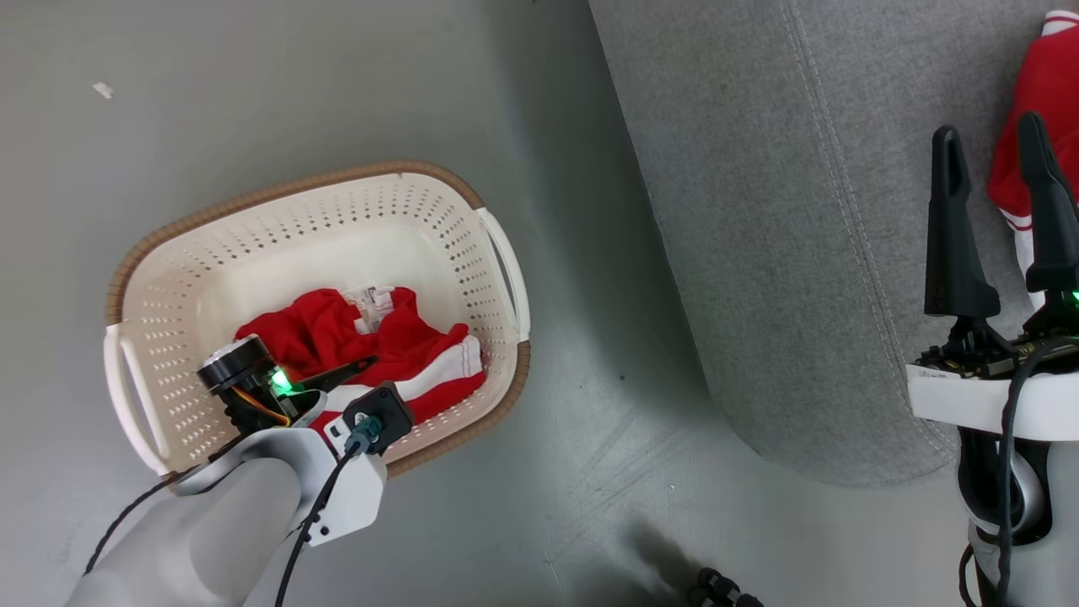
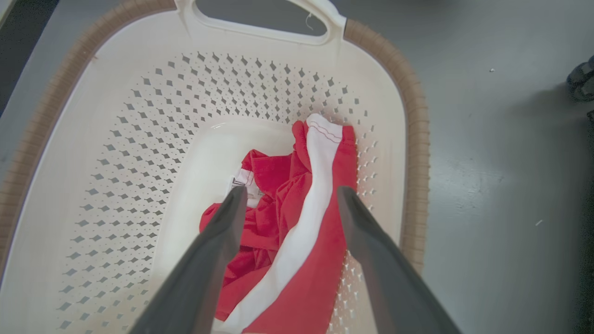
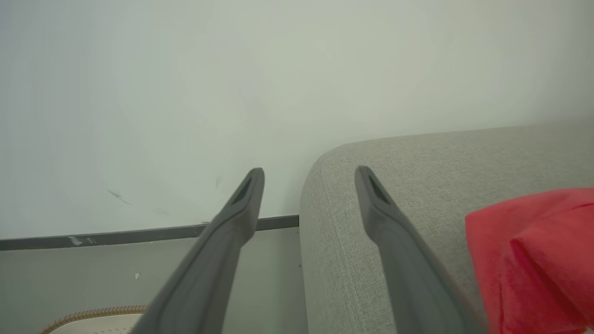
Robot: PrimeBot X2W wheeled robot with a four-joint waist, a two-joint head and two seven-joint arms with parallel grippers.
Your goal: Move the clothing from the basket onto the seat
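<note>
My left pincer (image 2: 291,192), released and empty, hangs over the clothing (image 2: 297,241) against 1 long wall of the basket (image 2: 139,139), its white band lengthwise between my fingers (image 2: 209,260).

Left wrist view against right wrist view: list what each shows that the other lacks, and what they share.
Left wrist, not right: the left gripper, fingers open, over a red-and-white garment inside the basket. Right wrist, not left: the right gripper, fingers open, the seat, a red garment on it, a wall. Both: the basket's brown rim and grey floor.
</note>
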